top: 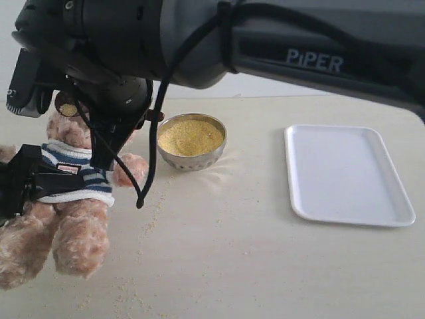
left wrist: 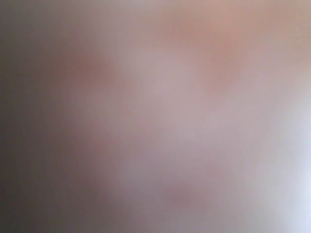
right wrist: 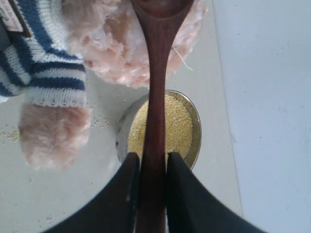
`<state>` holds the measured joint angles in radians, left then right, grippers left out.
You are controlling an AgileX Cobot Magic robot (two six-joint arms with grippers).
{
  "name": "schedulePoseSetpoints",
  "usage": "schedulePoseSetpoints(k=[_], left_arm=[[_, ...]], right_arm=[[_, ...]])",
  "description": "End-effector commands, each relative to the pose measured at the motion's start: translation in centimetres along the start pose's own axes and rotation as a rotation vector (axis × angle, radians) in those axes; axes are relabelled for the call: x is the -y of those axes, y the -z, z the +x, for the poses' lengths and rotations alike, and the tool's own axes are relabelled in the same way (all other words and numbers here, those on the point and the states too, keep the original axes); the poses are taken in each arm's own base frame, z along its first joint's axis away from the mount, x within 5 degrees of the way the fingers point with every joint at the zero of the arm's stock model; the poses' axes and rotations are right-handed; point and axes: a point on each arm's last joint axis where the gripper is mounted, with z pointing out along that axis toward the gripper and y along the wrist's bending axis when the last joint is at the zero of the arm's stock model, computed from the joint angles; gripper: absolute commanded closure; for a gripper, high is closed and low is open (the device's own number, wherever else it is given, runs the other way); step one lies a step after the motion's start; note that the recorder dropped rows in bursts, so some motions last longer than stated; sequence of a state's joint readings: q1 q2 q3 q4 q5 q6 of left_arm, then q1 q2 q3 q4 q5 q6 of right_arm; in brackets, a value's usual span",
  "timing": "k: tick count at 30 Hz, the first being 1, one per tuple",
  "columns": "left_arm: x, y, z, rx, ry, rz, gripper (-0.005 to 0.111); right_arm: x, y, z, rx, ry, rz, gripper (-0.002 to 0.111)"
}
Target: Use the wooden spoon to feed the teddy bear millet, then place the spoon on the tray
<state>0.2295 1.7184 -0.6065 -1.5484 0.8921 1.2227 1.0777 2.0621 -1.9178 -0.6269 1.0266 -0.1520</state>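
Note:
The teddy bear (top: pixel 66 219) in its striped shirt sits at the left of the table, also seen as teddy bear fur (right wrist: pixel 112 43) in the right wrist view. My right gripper (right wrist: pixel 153 158) is shut on the wooden spoon (right wrist: pixel 158 73). The spoon's bowl (top: pixel 68 107) holds millet and is up at the bear's face. My left gripper (top: pixel 30 178) is clamped on the bear's torso; its own wrist view is only a pink blur. Millet (top: pixel 190 136) fills the steel bowl (top: pixel 216 151), and that millet (right wrist: pixel 182 126) lies under the spoon handle. The white tray (top: pixel 345 173) lies on the right.
Stray millet grains (top: pixel 156 206) are scattered on the table in front of the bowl and near the bear's legs. The right arm (top: pixel 219 40) reaches across the top of the scene. The table's far edge runs just behind the bowl.

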Motion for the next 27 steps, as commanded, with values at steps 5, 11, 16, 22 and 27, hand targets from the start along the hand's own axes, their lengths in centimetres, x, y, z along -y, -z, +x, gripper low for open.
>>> schedulePoseSetpoints(k=[5, 11, 16, 22, 27], left_arm=[[0.38, -0.12, -0.1, 0.0, -0.003, 0.028, 0.102], [0.38, -0.12, -0.08, -0.002, -0.005, 0.028, 0.102], [0.37, -0.12, -0.07, -0.003, -0.006, 0.027, 0.102], [0.38, -0.12, -0.09, -0.001, -0.004, 0.028, 0.102], [0.38, -0.12, -0.09, -0.001, -0.004, 0.028, 0.102]], right_arm=[[0.4, 0.13, 0.52, -0.054, -0.01, 0.043, 0.108], [0.18, -0.15, 0.83, -0.097, 0.01, 0.038, 0.108], [0.12, -0.12, 0.85, -0.103, 0.014, 0.038, 0.108], [0.13, -0.11, 0.91, -0.108, -0.01, 0.039, 0.108], [0.14, -0.2, 0.78, -0.097, -0.009, 0.047, 0.108]])
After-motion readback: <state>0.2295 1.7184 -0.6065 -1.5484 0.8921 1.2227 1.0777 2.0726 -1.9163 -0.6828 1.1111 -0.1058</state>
